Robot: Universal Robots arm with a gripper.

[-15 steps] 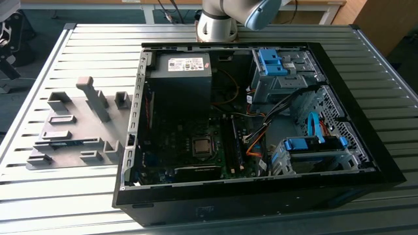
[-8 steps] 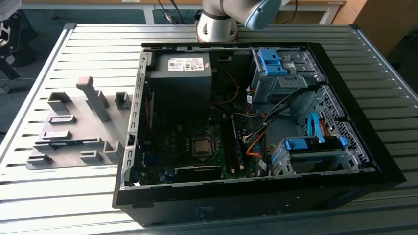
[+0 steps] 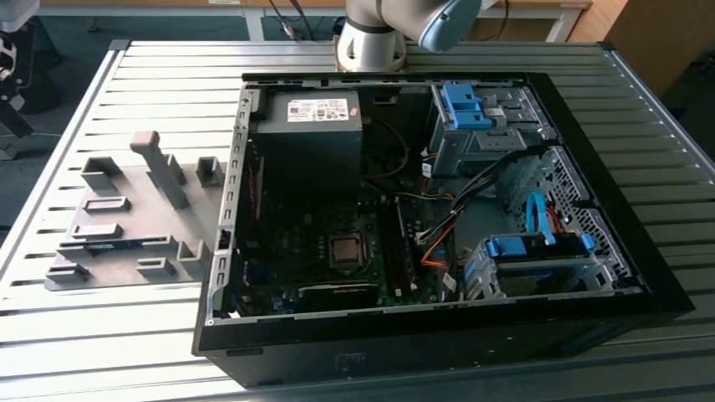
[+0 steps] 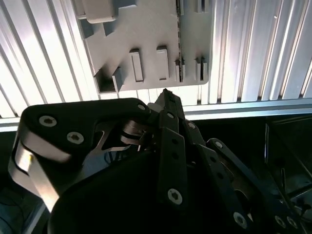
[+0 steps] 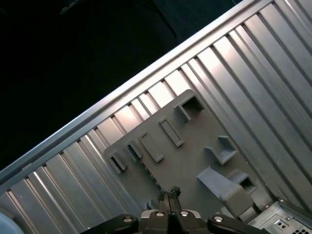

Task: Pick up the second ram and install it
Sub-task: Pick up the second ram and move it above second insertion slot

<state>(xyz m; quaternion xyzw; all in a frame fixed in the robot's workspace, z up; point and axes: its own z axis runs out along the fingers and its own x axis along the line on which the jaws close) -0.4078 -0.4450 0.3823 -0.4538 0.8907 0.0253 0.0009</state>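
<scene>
The second ram point(image 3: 115, 244) is a thin dark strip standing on edge in a slot of the grey holder plate point(image 3: 134, 188), at the exterior view's left of the open computer case point(image 3: 447, 318). In the second wrist view the ram point(image 4: 178, 44) runs as a narrow dark line between small holder blocks. It also shows as a short dark toothed edge in the first wrist view. My gripper point(image 4: 165, 92) hangs well above the plate, apart from the ram. In both wrist views the gripper point(image 5: 170, 191) has its fingers shut together with nothing between them.
The case lies open on a ribbed metal table point(image 3: 167, 75). Inside are a power supply point(image 3: 307, 126), the processor socket point(image 3: 347, 249), memory slots point(image 3: 398, 247), orange and blue cables and blue-tabbed drive cages point(image 3: 537, 251). A tall grey post point(image 3: 160, 163) rises from the holder plate.
</scene>
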